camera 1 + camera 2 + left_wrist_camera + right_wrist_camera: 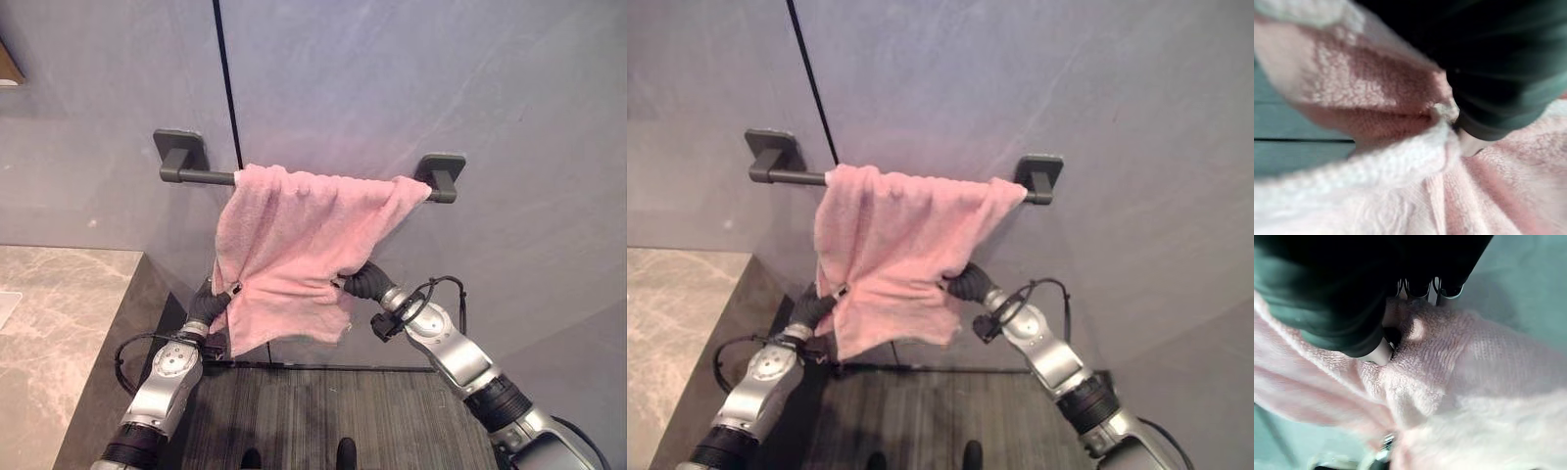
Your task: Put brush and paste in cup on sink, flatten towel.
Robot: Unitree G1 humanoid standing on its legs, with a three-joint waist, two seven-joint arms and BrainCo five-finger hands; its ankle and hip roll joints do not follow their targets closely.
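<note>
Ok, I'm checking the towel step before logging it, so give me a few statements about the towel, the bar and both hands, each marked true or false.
1. The pink towel hangs over the dark towel bar on the wall. True.
2. The towel lies flat and even on the bar. False: it is bunched and hangs crooked, its lower edge ragged.
3. The left hand pinches the towel's lower left edge. True.
4. The right hand hangs free, away from the cloth. False: its fingers grip the towel's lower right part.
5. The towel covers the whole bar. False: the bar's left part is bare.
</note>
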